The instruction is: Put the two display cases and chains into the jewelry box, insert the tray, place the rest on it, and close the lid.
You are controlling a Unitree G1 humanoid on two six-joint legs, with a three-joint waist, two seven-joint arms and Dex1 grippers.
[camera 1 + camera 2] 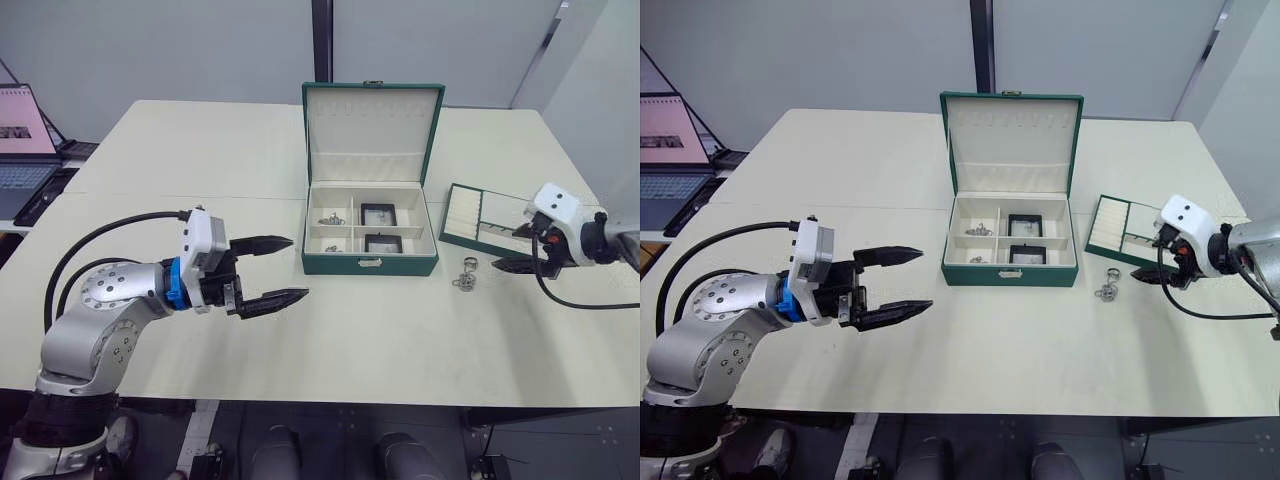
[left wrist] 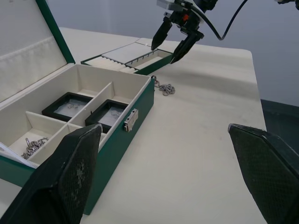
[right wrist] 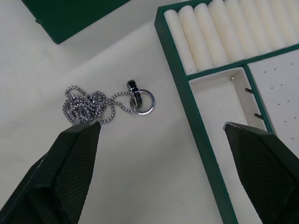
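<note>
**Q:** Centrally, what occupies the table, and where do the task's things lie?

**A:** The large dark green jewelry box with cream lining (image 1: 370, 262) stands on the pale tabletop (image 1: 200, 160), its hinged lid (image 1: 372, 130) raised upright behind it. Two small flat display cases with black frames and pale grey windows (image 1: 379, 214) (image 1: 383, 243) lie in adjoining compartments on the robot's right side of the box, one behind the other. A silver chain (image 1: 331, 219) lies in a compartment on the robot's left side; a second bit of metal (image 1: 330, 246) in the compartment nearer the robot is too small to identify.

**Q:** And outside the box?

**A:** The shallow green-rimmed tray with cream ring rolls (image 1: 482, 219) rests on the table just beside the box, on the robot's right. A silver ball chain carrying two rings (image 3: 108, 104) lies loose on the table between box and tray, touching neither.

**Q:** How do the grippers stand?

**A:** The right gripper (image 1: 512, 264) hovers near the loose chain with its black fingers spread and nothing between them; in its wrist view one fingertip (image 3: 70, 172) covers the chain's edge and the tray is cut off by the frame. The left gripper (image 1: 276, 271) hangs over bare table well apart from the box, likewise spread and empty.

**Q:** Anything at the margins?

**A:** An open laptop (image 1: 25, 145) is partly cut off on the robot's far left.
</note>
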